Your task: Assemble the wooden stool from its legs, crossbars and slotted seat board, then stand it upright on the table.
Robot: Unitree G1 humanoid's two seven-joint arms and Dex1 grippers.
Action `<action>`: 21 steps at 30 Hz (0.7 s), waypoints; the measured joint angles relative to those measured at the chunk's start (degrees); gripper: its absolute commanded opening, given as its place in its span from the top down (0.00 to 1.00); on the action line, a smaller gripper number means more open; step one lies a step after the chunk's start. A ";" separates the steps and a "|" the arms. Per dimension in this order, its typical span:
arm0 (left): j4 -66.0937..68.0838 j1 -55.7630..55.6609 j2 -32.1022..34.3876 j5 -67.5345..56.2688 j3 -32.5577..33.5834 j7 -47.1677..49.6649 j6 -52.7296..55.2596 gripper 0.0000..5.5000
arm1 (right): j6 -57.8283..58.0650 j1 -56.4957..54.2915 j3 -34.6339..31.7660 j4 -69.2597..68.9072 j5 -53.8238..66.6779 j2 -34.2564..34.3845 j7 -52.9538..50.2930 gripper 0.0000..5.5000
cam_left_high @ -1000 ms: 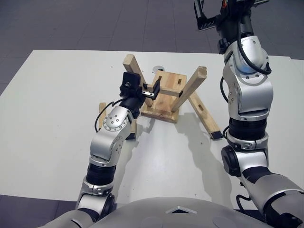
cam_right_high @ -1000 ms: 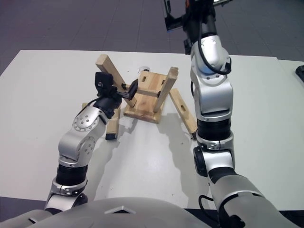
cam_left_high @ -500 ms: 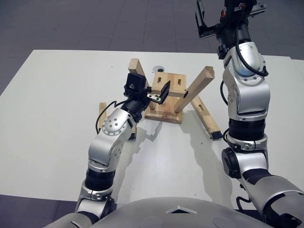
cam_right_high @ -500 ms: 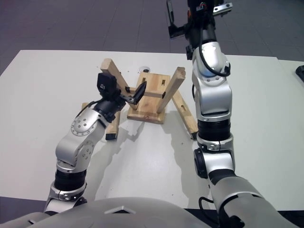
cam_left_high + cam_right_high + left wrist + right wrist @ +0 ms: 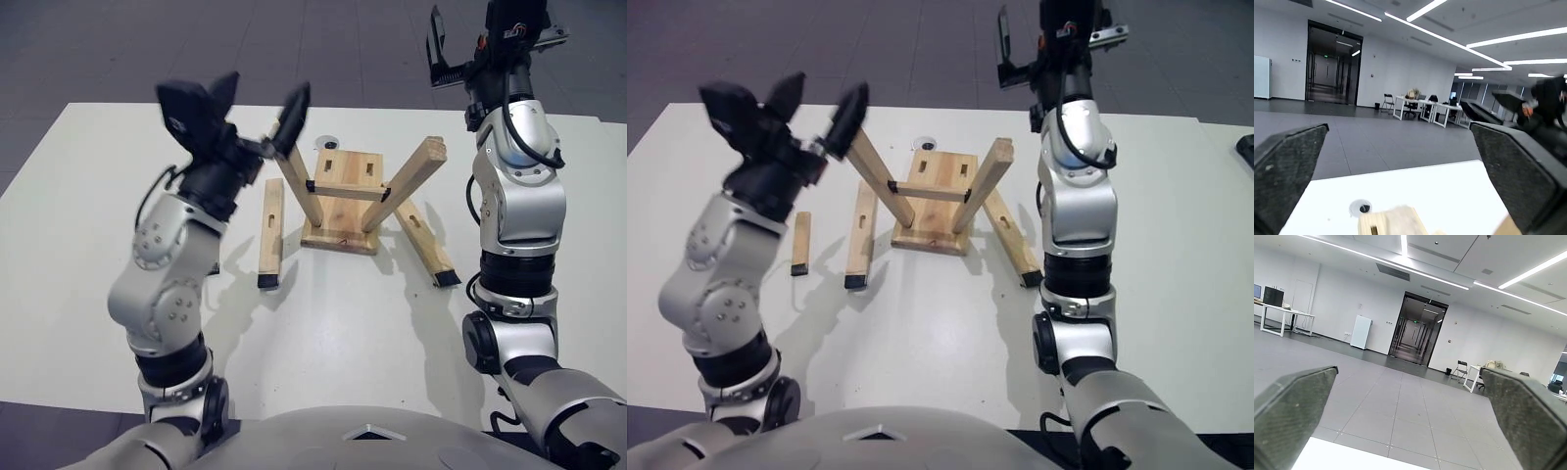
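Overhead, the left claw (image 5: 263, 103) hangs open above the table (image 5: 98, 215), just left of the half-built stool (image 5: 345, 196). Its seat board (image 5: 338, 227) lies flat, with two legs (image 5: 299, 186) raised and joined by a crossbar (image 5: 348, 190). The right claw (image 5: 1409, 371), fingers spread wide, is high beyond the stool.

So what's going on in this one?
A humanoid robot is midway through building a wooden stool on a table. The seat board lies flat with two legs standing up from it, joined by a crossbar. Beside it lie two more legs and a short bar, loose. Both grippers are raised with jaws open, holding nothing: the left gripper near one standing leg's top, the right gripper high at the far side.
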 measured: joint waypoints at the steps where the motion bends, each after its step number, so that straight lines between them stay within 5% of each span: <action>1: 1.26 -1.81 0.08 -0.05 0.70 0.34 -0.24 0.02 | -0.52 0.18 0.14 -0.02 -0.03 0.07 0.01 0.02; 11: 23.78 -31.98 -1.21 3.75 -0.78 1.65 -12.66 0.02 | -1.20 3.01 -1.99 -0.35 1.09 1.73 -0.56 0.02; 18: 29.32 -14.48 2.40 17.18 -17.32 -0.89 -12.93 0.02 | -0.75 2.96 -2.04 -0.39 1.11 2.38 -1.09 0.02; 21: 29.49 -13.44 1.66 19.09 -18.01 -0.96 -17.10 0.02 | -0.76 2.92 -1.84 -0.02 1.13 2.45 -0.87 0.02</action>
